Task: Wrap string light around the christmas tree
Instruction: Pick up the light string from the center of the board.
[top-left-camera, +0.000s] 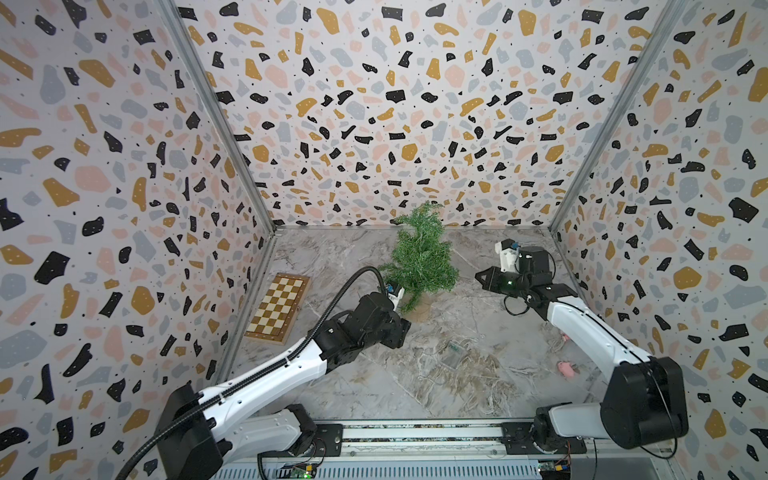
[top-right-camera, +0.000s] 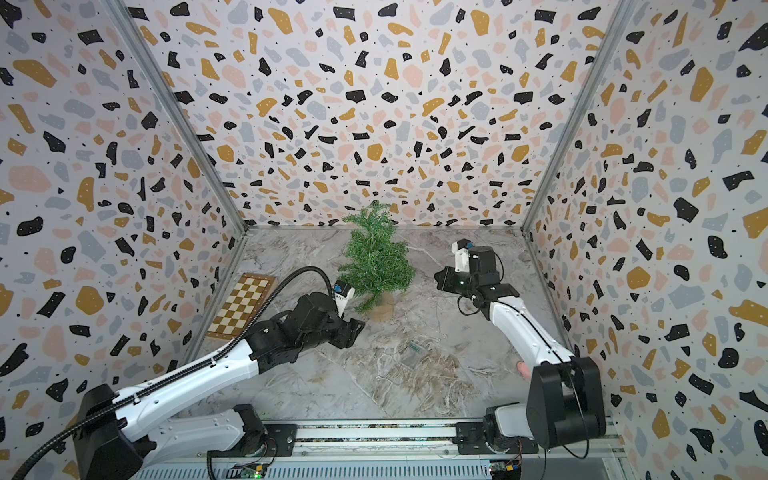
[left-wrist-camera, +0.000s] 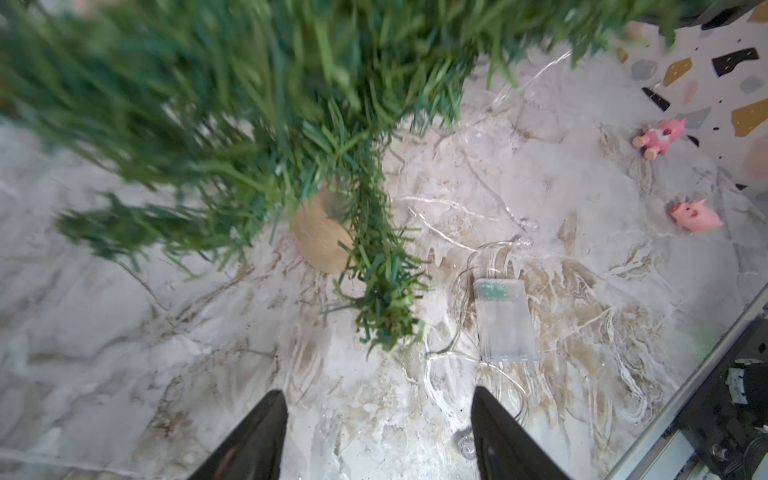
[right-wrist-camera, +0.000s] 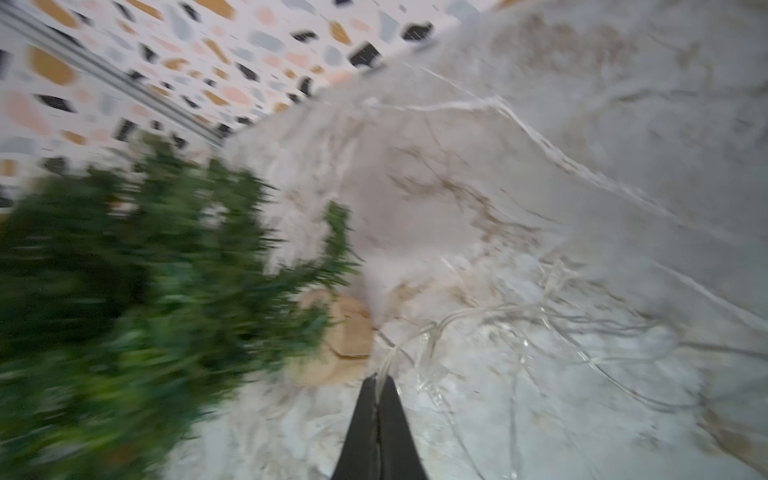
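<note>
Bright even light; wrist views motion-blurred; top views edge-warped.

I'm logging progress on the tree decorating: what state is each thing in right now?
christmas tree: standing on its base, no wire visibly wound on it.
string light: loose on the table, one stretch pinched by the right pincer.
battery box: lying flat on the table.
left pincer: open, holding nothing.
right pincer: shut on the string light.
chessboard: lying flat, squares up.

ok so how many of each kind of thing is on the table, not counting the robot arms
christmas tree: 1
string light: 1
clear battery box: 1
chessboard: 1
pink pig toys: 2
total: 6
</note>
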